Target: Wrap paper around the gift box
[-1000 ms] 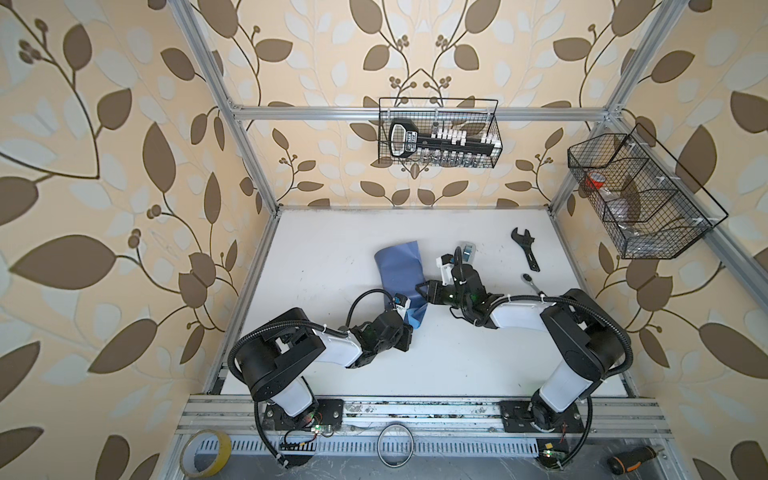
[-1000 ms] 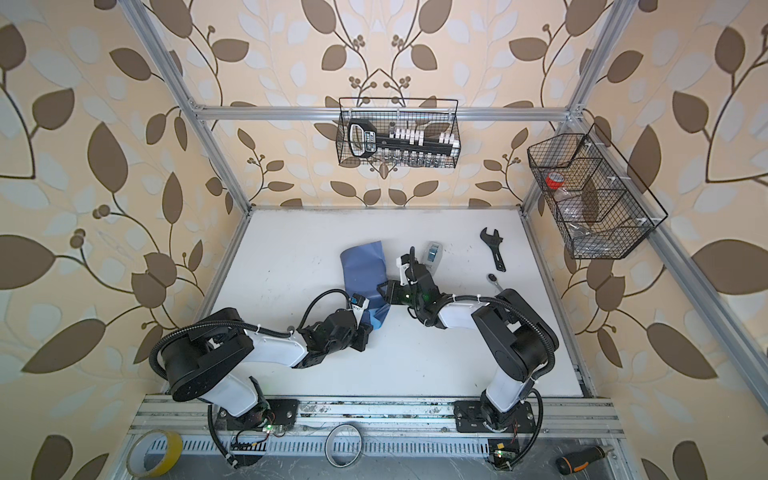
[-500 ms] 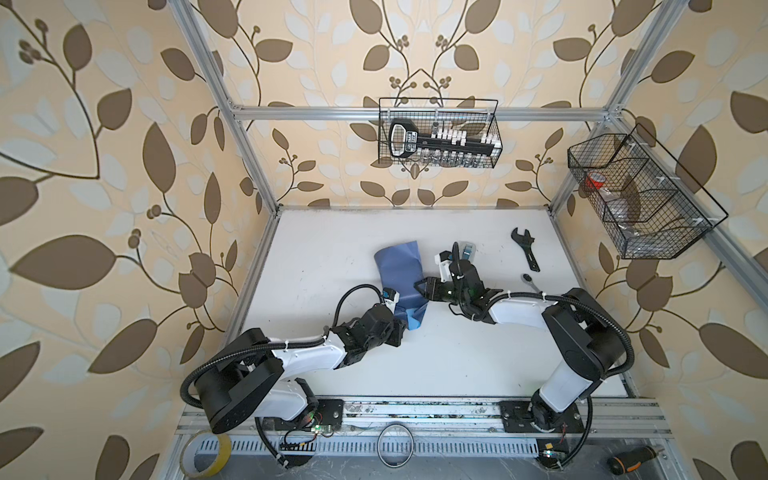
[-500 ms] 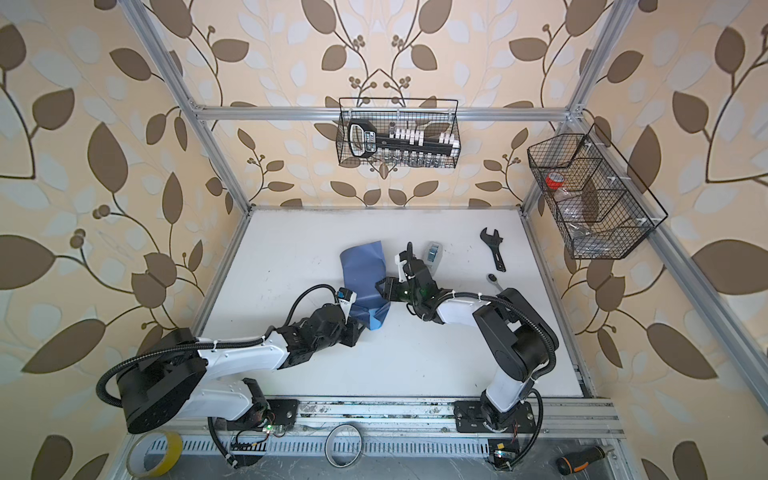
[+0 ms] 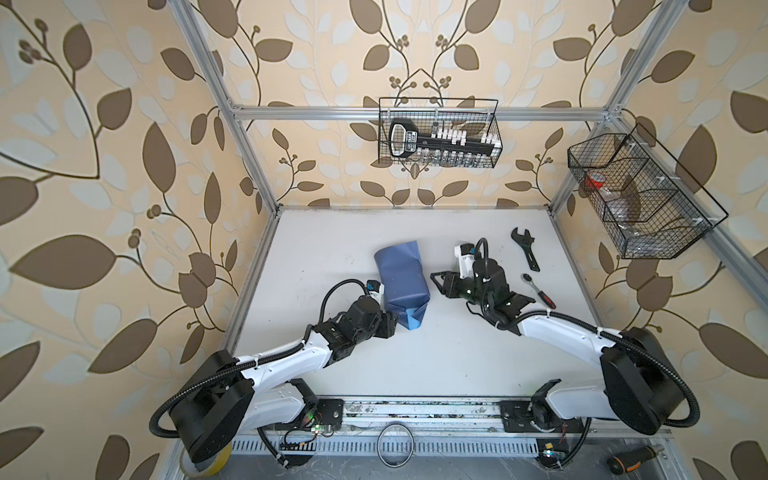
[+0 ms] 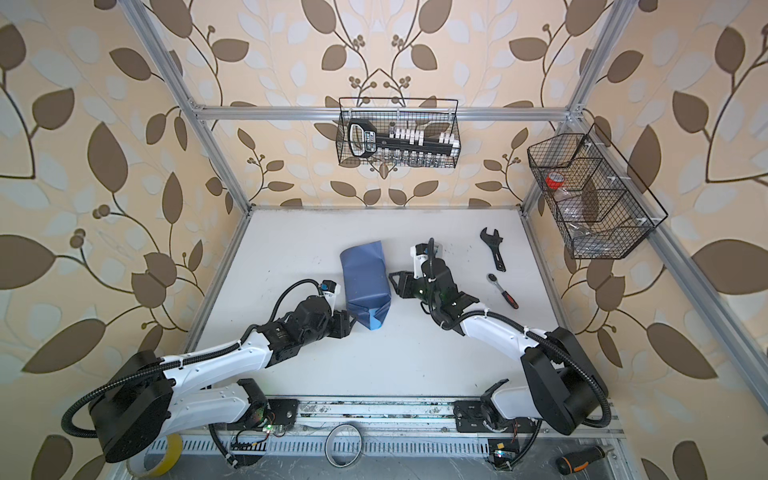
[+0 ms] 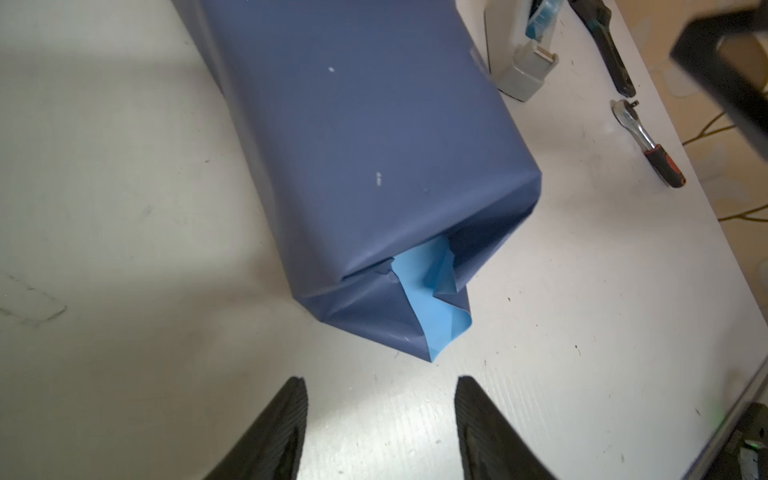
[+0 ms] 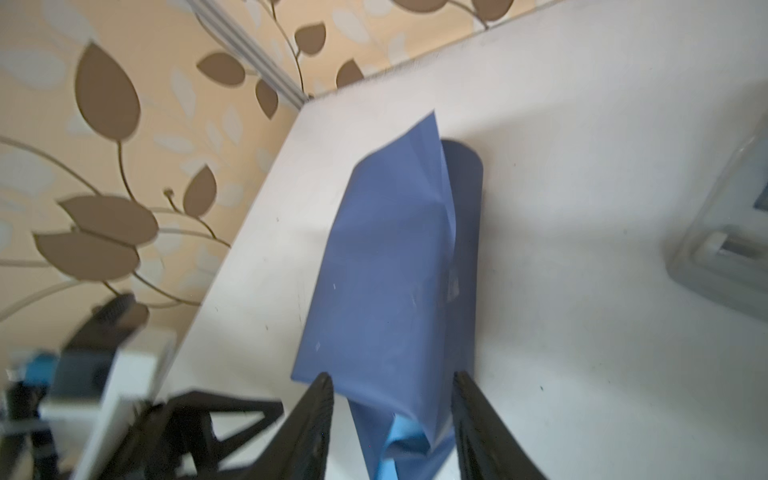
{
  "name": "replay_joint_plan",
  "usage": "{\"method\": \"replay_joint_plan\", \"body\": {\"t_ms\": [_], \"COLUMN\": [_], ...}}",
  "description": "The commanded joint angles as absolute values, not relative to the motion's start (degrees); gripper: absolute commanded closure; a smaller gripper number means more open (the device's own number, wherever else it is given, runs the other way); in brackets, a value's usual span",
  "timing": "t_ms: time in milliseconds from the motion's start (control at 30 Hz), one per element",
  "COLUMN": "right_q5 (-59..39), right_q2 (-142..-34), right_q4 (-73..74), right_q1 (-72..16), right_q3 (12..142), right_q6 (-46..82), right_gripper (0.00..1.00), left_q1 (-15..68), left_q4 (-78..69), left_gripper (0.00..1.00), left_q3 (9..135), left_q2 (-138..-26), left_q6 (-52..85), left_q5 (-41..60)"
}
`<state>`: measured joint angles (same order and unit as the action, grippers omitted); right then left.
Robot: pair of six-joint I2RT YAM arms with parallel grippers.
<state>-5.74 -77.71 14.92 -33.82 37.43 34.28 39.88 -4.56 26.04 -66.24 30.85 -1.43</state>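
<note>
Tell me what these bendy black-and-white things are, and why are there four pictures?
They are a robot's left arm and right arm, fixed at the front of a white table. Two pictures come from two cameras high above, looking down. The other two come from little cameras on the wrists, so the left fingers and right fingers poke into view. On the table lies dark blue paper folded into a bundle, lighter blue showing at one end; the gift box cannot be seen. Nearby are a tape dispenser, a wrench and a ratchet. Both pairs of fingers are open and hold nothing.
</note>
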Motion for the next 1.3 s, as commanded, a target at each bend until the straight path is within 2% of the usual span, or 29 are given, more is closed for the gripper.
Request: {"method": "replay_joint_plan", "body": {"t_ms": [0,200,333,767,1267], "right_q5": [1.6,5.1,5.4,6.2,8.6], "right_q2": [-77.7,-82.8,-87.0,-93.8,-98.8], "right_q4": [13.2,22.2,26.9,31.7,39.7], "right_q1": [-38.4,-42.3,-43.4,-45.3,-46.3], "right_q3": [34.4,32.0,32.2,32.4,31.6], "right_q6": [32.3,32.5,32.9,34.8,37.0], "right_gripper": [0.67,0.83,0.88,0.91,0.89], "left_q1": [38.2,38.1,38.1,38.1,38.2], "left_q4": [-1.6,-0.8,-0.1,0.0,-4.4], "left_gripper": [0.38,0.33,0.32,0.32,0.34], "left_q3": [28.5,28.4,28.4,27.9,28.7], "left_q2": [-65.1,-65.2,-65.9,-67.8,-73.3], "left_q6": [32.9,33.2,33.1,33.7,34.0], "left_q5": [1.2,0.8,0.1,-0.3,5.3]}}
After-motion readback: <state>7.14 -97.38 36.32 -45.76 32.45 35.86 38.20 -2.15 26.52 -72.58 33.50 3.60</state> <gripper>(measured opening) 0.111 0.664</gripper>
